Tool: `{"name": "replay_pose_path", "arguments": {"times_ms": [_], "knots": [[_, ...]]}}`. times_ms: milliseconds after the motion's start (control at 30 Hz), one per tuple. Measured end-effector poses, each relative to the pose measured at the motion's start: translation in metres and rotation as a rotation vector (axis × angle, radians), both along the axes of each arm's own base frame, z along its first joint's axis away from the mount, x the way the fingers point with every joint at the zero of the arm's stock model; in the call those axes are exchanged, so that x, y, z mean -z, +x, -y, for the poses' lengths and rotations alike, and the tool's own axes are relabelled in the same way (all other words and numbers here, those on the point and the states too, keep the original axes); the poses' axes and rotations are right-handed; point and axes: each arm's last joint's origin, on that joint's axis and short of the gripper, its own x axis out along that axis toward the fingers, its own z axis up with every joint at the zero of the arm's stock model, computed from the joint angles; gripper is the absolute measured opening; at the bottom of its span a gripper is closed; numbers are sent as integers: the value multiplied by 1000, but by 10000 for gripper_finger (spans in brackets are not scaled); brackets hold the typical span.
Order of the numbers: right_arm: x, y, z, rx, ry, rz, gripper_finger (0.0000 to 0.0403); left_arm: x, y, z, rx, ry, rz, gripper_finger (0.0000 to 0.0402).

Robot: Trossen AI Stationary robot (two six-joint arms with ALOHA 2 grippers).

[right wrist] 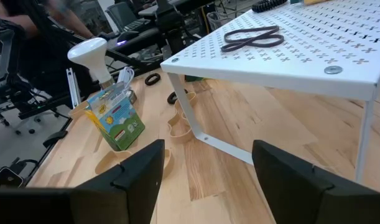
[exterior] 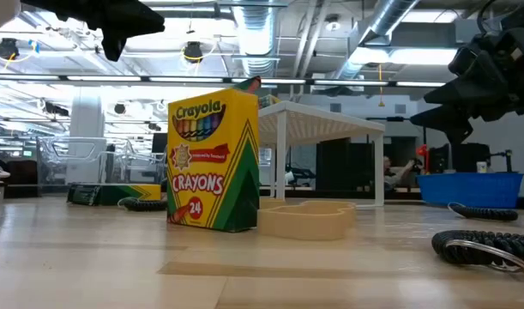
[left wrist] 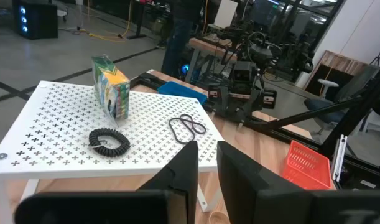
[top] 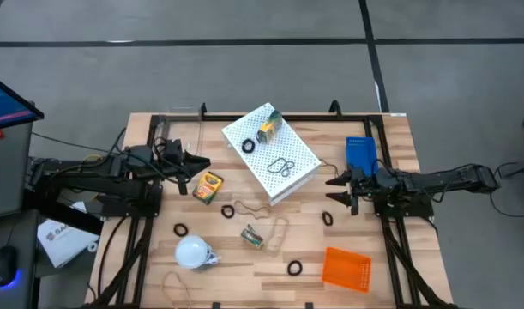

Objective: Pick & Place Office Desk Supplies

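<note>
The white perforated box (top: 270, 153) stands mid-table. On its top are a crayon box (left wrist: 112, 87), a black ring (left wrist: 110, 142) and dark rubber-band loops (left wrist: 188, 126). On the table a second crayon box (top: 207, 186) lies near my left gripper (top: 195, 163), which is shut on nothing, just left of the white box. A third crayon box (exterior: 214, 159) stands upright beside a tan rubber band (exterior: 304, 219). My right gripper (top: 339, 189) hovers open at the white box's right side, with nothing between its fingers.
A blue basket (top: 360, 153) sits at the far right and an orange basket (top: 346, 268) at the near right. A white bulb-like object (top: 193, 251) lies near the front left. Black rings (top: 180, 229) (top: 295, 268) and tan loops (top: 171, 279) are scattered on the wood.
</note>
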Motion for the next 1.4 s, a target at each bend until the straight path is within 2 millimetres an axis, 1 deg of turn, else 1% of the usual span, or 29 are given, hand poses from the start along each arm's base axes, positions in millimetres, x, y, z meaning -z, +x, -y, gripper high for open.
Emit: {"name": "replay_pose_path", "arguments": {"times_ms": [1167,1267,1333,1400], "knots": [[0,0,0,0,0,-1,240,0,0,0,0,0,-1,53],[0,0,0,0,0,0,240,-1,1,-1,-23,3,15,53],[0,0,0,0,0,0,240,-4,2,-1,-34,-37,53,53],[0,0,0,0,0,-1,240,-6,3,1,8,-152,103,53]]}}
